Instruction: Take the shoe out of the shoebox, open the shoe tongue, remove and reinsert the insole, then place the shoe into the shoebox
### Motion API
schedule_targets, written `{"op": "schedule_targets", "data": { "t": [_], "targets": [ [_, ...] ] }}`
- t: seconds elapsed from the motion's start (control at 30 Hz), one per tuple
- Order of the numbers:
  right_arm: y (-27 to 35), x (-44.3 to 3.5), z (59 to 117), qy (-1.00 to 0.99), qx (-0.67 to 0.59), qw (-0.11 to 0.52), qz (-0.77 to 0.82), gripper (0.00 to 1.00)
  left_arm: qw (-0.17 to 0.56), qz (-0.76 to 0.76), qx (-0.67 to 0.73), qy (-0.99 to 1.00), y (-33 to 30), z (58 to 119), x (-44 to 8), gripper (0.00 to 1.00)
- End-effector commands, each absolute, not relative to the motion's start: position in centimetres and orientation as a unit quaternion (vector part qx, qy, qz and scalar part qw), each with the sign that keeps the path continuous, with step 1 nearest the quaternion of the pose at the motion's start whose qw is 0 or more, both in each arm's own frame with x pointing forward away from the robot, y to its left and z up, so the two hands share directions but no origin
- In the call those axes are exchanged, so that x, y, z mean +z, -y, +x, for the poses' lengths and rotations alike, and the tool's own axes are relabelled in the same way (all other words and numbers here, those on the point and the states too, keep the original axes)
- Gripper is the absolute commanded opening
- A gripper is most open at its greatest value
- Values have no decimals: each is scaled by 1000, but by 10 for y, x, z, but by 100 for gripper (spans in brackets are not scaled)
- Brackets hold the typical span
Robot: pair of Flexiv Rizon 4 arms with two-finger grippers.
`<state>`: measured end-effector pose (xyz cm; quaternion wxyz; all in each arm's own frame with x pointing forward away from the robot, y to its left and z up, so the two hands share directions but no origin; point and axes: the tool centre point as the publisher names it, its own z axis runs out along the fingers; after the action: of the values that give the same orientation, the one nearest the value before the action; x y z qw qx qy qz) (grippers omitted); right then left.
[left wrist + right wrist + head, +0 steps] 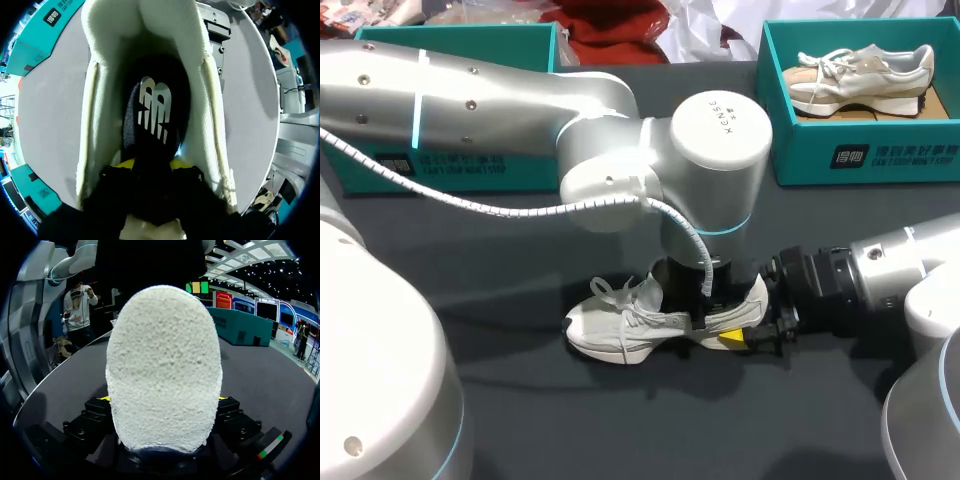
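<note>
A pale shoe lies on its sole in the middle of the dark desk, toe toward the left arm's side and heel toward the right arm's.

The right pincer comes in level from the side and clamps the fuzzy heel between its two sides, pinning the shoe in place. The left pincer reaches straight down into the shoe's opening, just above the black insole, which sits inside with its printed heel end facing up. I cannot tell whether this pincer is gripping the insole or only resting on it.

The step in hand looks like the insole work, though whether it is coming out or going back in is unclear. To do it well, the right arm should keep the heel firmly held so the shoe neither tips nor slides. The left arm should move the insole along the length of the shoe, keeping it flat and clear of the side walls so it does not fold.

The two pincers sit very close together at the heel and could knock each other. Loose laces trail over the front of the shoe, and the left arm's white coiled cable hangs close to the opening. A teal left shoebox stands at the far left of the desk. A right shoebox at the far right holds a second shoe. Both are well apart from the work.
</note>
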<state>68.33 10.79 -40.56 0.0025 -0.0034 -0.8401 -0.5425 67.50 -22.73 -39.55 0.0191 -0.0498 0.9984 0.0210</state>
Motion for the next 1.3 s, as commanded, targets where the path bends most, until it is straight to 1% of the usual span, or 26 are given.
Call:
{"op": "schedule_targets", "data": {
  "t": [0.03,0.07,0.3,0.57,0.77,1.3],
  "targets": [
    [-111,-405,682,841,-541,2,-4,0,15,-57,21,-998,229,692,-409,5],
    [-111,-405,682,841,-541,2,-4,0,14,-59,20,-998,226,693,-408,0],
    [-111,-405,682,841,-541,2,-4,0,-9,-59,-7,-998,212,692,-400,0],
    [-111,-405,682,841,-541,2,-4,0,-60,-33,-67,-995,199,682,-376,0],
    [-111,-405,682,841,-541,2,-4,0,-84,-25,-109,-990,197,676,-359,0],
    [-111,-405,682,841,-541,2,-4,0,-115,-36,-177,-977,199,677,-338,0]
  ]
}}
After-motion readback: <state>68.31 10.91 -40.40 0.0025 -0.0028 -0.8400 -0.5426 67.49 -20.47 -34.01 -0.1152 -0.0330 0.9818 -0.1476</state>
